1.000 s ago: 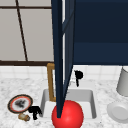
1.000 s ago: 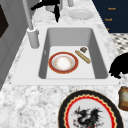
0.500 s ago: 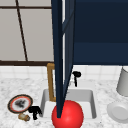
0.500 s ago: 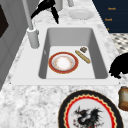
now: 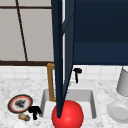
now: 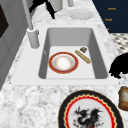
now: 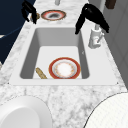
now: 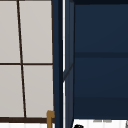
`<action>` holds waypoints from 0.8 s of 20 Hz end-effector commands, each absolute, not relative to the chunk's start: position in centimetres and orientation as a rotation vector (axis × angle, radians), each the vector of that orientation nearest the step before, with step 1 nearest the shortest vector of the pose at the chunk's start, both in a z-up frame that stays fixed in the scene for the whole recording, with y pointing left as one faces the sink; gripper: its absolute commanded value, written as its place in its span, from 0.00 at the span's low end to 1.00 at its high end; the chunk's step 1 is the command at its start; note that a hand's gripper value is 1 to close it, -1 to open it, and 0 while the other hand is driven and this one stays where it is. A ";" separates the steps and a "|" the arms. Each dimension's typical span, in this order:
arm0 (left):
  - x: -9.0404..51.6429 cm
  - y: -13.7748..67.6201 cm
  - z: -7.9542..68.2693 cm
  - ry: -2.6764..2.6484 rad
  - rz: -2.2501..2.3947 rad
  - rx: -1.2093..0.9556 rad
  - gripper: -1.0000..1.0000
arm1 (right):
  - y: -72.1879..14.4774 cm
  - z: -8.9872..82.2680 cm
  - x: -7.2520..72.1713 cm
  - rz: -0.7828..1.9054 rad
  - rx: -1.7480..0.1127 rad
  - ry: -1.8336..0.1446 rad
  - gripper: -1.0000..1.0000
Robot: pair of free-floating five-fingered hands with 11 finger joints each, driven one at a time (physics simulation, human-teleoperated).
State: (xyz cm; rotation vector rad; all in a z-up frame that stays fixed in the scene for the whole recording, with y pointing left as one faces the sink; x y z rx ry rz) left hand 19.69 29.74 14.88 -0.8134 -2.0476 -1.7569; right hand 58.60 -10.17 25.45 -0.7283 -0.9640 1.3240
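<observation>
My left hand (image 5: 35,111) hovers over the counter at the sink's front left corner, fingers hanging loosely and holding nothing. It is next to a dragon-patterned plate (image 5: 20,103) and a small brown jar (image 5: 23,117). The same hand (image 6: 118,66) is at the right of the left side view and, as the hand (image 7: 28,11), at the top left of the right side view. My right hand (image 5: 77,72) floats above the faucet (image 7: 95,37) with its fingers spread, also empty; the right side view has it as the hand (image 7: 91,17). A red-rimmed plate (image 6: 63,62) lies in the sink (image 6: 47,37).
A wooden stick-like tool (image 6: 82,56) and a small dark piece (image 6: 83,49) lie in the basin. An open dark blue cabinet door (image 5: 61,50) hangs over the sink, with a red ball (image 5: 67,115) below it. A white plate (image 5: 118,112) and a grey canister (image 5: 123,82) stand at the right.
</observation>
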 end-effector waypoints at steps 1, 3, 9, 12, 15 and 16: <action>19.7 29.7 14.9 -2.048 -1.757 -0.813 0.50 | -10.4 25.4 60.0 1.366 -0.652 -0.956 0.00; 19.7 29.7 14.9 -2.048 -1.757 -0.813 0.50 | -10.6 25.0 60.8 1.365 -0.662 -0.931 0.00; 19.7 29.7 14.9 -2.048 -1.757 -0.813 0.50 | -12.1 23.0 62.2 1.380 -0.596 -0.969 0.00; 19.7 29.7 14.9 -2.048 -1.757 -0.813 0.50 | -12.5 21.3 63.1 1.405 -0.567 -0.974 0.00; 19.7 29.7 14.9 -2.048 -1.757 -0.813 0.50 | -12.7 19.6 64.7 1.429 -0.550 -0.964 0.00; 19.7 29.7 14.9 -2.048 -1.757 -0.813 0.50 | -12.7 19.1 65.2 1.431 -0.541 -0.962 0.00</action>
